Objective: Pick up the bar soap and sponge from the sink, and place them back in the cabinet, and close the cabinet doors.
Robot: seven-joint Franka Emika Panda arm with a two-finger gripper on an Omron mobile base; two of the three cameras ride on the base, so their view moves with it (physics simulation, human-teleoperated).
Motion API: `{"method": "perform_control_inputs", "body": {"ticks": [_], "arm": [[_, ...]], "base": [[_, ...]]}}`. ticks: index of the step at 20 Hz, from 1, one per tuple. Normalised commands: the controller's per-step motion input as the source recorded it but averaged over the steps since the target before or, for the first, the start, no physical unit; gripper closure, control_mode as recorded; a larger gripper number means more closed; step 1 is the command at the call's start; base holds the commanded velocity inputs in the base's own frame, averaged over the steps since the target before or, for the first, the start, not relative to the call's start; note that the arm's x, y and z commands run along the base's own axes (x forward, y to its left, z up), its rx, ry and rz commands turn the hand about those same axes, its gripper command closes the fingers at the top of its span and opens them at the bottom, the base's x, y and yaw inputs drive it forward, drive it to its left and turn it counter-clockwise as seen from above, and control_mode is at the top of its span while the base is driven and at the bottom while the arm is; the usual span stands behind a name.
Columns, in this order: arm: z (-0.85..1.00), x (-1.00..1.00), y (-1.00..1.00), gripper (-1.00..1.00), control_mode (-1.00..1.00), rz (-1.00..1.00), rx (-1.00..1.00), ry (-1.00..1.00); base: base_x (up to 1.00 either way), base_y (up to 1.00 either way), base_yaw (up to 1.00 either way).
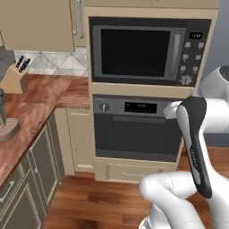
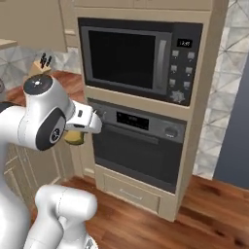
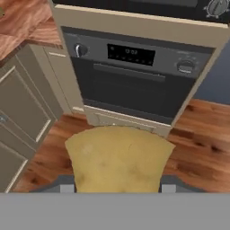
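While held aloft, the sponge (image 3: 117, 159) rides in the gripper (image 3: 117, 186).
Jaws clamp its sides; in the right base view it hangs before the wall oven (image 2: 138, 146), above the wooden floor (image 2: 204, 214).

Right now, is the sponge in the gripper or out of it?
In it: the sponge sits between the gripper's fingertips, above the wooden floor.

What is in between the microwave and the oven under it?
Just a plain tan strip of the cabinet frame sits between the microwave and the oven. Nothing rests on it. The left base view shows it best.
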Motion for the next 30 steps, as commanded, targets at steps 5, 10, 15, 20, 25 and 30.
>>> {"method": "perform_control_inputs", "body": {"ticks": [5,10,15,20,25,30], "arm": [[0.00,0.00,0.00,1.00,1.00,0.00,0.00,0.00],[0.00,0.00,0.00,1.00,1.00,0.00,0.00,0.00],[0.00,0.00,0.00,1.00,1.00,0.00,0.00,0.00],[0.00,0.00,0.00,1.00,1.00,0.00,0.00,0.00],[0.00,0.00,0.00,1.00,1.00,0.00,0.00,0.00],[0.00,0.00,0.00,1.00,1.00,0.00,0.00,0.00]], "base": [[0.38,-0.38,0.68],[0.49,-0.35,0.68],[0.52,-0.40,0.68],[0.46,-0.45,0.66],[0.44,-0.44,0.65],[0.48,-0.29,0.50]]}}
